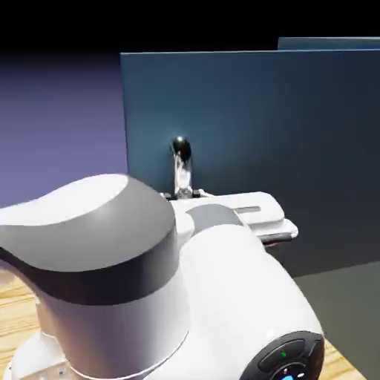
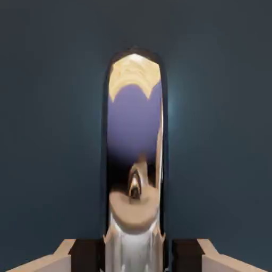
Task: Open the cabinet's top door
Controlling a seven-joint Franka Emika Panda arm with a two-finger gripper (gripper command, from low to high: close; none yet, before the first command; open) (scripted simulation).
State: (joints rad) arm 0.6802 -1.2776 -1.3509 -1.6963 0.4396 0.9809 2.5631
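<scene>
Door (image 1: 245, 126): dark teal-blue, going near-black at right of frame. Handle (image 1: 182, 167): silver, mirror finish; in hand view, centre, it shows violet, cream and black patches. Arm (image 1: 245, 289): white, grey and black bands, lower left. Desk (image 1: 15, 308): yellow-tan wood grain, lower left edge.

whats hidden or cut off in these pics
- handle's lower end: behind the arm in the exterior view, past the bottom edge in the hand view
- cabinet's right side: cut off by the exterior view's right edge
- hand's fingertips: mostly behind the arm in the exterior view
</scene>
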